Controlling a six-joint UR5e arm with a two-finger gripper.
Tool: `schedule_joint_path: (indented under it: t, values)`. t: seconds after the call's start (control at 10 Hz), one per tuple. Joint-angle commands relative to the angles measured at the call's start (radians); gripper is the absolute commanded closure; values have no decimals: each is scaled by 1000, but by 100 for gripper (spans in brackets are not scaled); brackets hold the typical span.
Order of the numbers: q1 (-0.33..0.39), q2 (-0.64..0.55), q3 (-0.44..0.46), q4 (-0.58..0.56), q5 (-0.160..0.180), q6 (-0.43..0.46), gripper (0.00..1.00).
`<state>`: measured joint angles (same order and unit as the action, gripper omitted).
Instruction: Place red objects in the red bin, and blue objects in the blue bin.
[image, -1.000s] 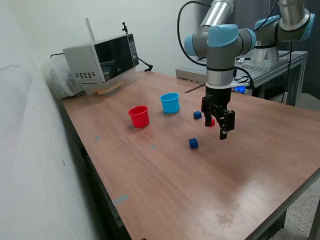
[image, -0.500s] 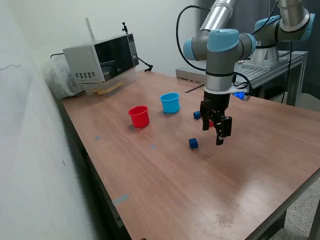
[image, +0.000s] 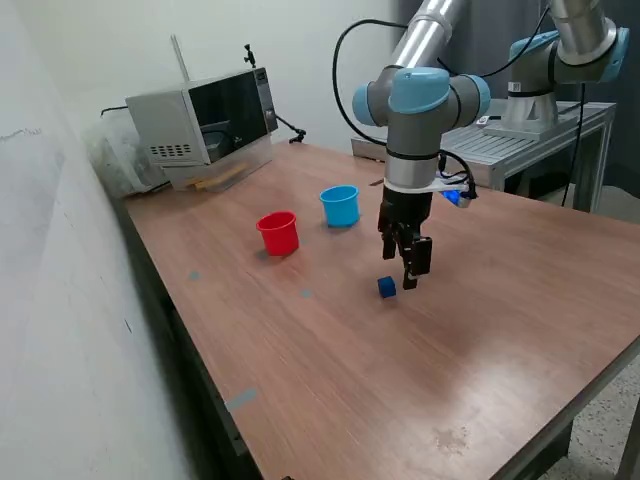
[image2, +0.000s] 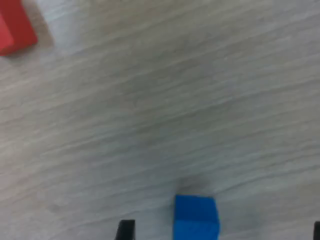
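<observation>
My gripper hangs open and holds nothing, just above the table and close to a small dark blue cube on the exterior view's left of it. In the wrist view that blue cube lies near one dark fingertip of the gripper, and a red cube sits far off at a corner. The red bin and the light blue bin stand upright side by side further back. My arm blocks the table right behind the gripper.
A microwave stands at the table's far corner on the exterior view's left. A second robot arm sits on a metal stand behind the table. The table's left edge runs along a white wall.
My gripper has moved toward the exterior view's left and nearer the front blue cube. It now covers the blue and red cubes that showed beside it earlier.
</observation>
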<state>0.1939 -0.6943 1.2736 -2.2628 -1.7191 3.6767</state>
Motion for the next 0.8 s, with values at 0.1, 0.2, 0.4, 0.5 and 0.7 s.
schedule_joint_path:
  t: [0.1,0.2,0.4,0.5,0.7]
  values:
    - [-21,16,-10,-1,-4,-3,0]
    - [-19,22,-11,-1,-4,-3,0]
    - [-14,32,-19,-1,-2,-3,0]
    - [-14,39,-28,-1,-2,-4,0]
    - [-14,52,-34,-1,-2,-6,0]
